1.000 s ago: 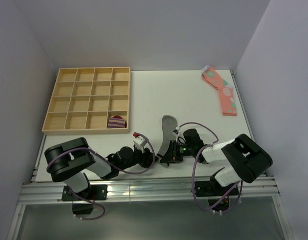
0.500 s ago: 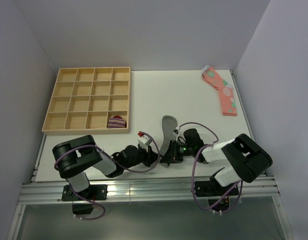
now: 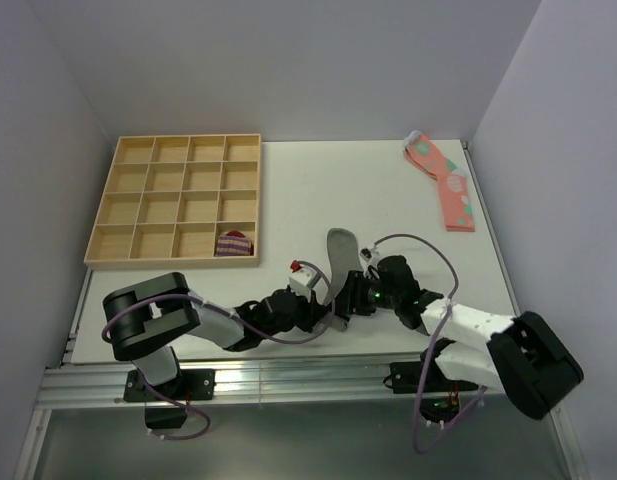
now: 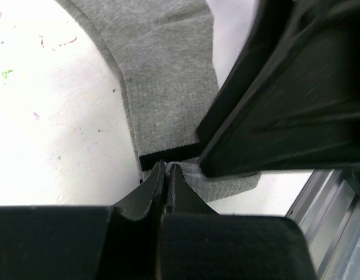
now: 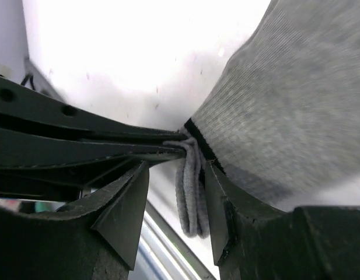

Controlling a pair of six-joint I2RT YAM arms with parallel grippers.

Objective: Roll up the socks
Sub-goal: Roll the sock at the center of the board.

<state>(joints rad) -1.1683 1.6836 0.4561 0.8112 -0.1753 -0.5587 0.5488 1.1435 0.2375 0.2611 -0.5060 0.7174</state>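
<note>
Left wrist view: left tool [image 4: 166, 169] is pinched tight on the dark-edged cuff of the grey socks [image 4: 168, 76], fabric caught btwn its tips. Right wrist view: right tool [image 5: 175, 169] stands part-wide, jaws either side of the bunched cuff folds w/o squeezing them. Top view: socks lie on the desk [image 3: 388, 190], right of the wooden tray [image 3: 158, 263] and nearer the arm bases than it, cuff at the near end, toe pointing away.

Step, as I read it: start of the roll. Cuff end is gathered, most of the length not yet rolled. Next move prob calls for turning the pinched cuff over toward the toe, w/ right tool re-gripping so the first turn doesn't spring open.

Farther: small purple-striped bundle [image 3: 233, 243] in the tray's near-right compartment. Farthest: pink spotted socks [image 3: 448, 185], well right of the tray. No brand, label or readable writing anywhere.
</note>
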